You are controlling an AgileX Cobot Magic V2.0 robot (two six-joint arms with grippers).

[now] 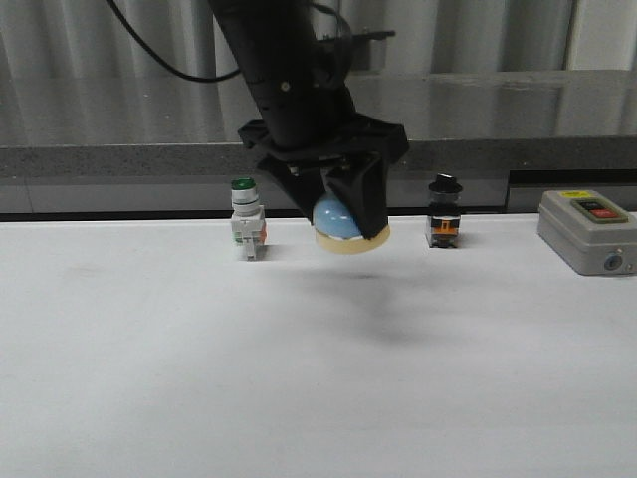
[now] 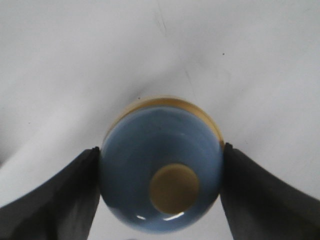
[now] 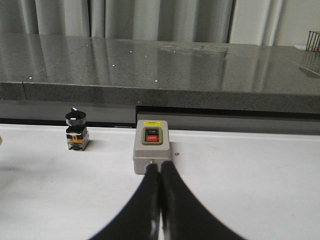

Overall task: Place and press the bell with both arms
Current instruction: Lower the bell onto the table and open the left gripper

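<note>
Between black fingers (image 2: 55, 200), glossy domed bell (image 2: 160, 165)

Dim even light, soft shadow on table (image 1: 378, 319), glare on counter (image 3: 190, 50), bell (image 2: 161, 165) slightly blurred

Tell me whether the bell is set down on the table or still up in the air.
In the air. The left gripper holds the bell between its fingers, and in the front view its shadow lies apart from it on the table.
</note>
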